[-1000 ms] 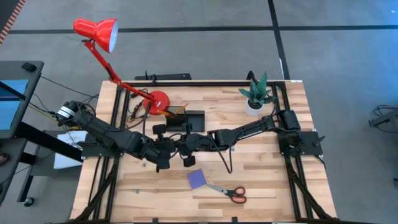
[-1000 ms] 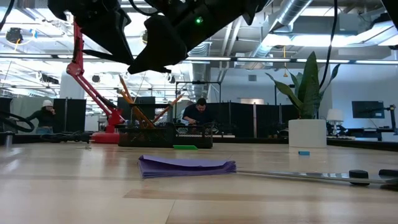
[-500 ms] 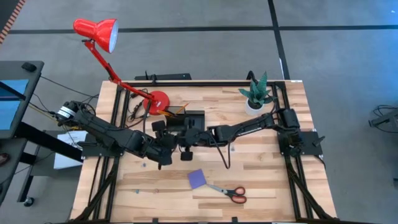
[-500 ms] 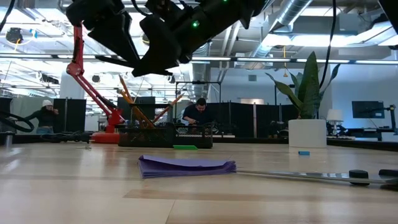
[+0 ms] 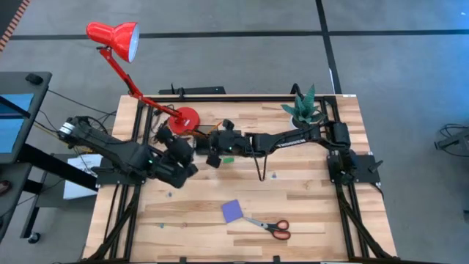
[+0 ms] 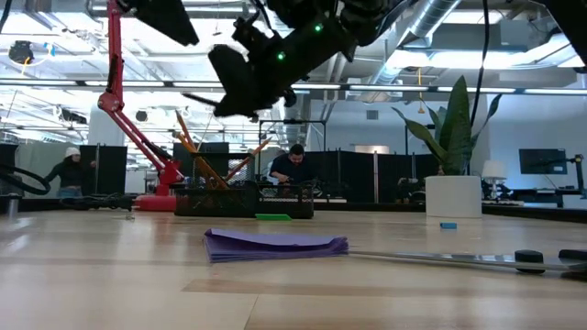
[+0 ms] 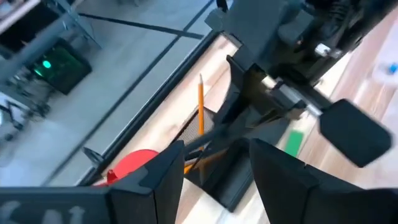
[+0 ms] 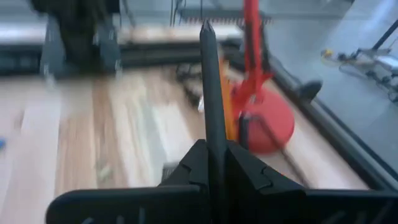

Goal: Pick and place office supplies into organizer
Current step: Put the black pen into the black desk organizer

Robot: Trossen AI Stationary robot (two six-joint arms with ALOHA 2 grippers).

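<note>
Two grippers hang over the organizer (image 5: pixel 223 143) at the table's back: the right gripper (image 8: pixel 211 163) is clamped on a black pen (image 8: pixel 210 93) carried above the tray, while the left gripper (image 7: pixel 214 168) stands partly spread and empty just beside it. Delivery looks to be the step in hand, and the next move calls for lowering that pen into a compartment and letting go. Orange pencils (image 7: pixel 201 109) already stand in the organizer; the notepad (image 5: pixel 233 211) and scissors (image 5: pixel 271 227) wait near the front edge.
</note>
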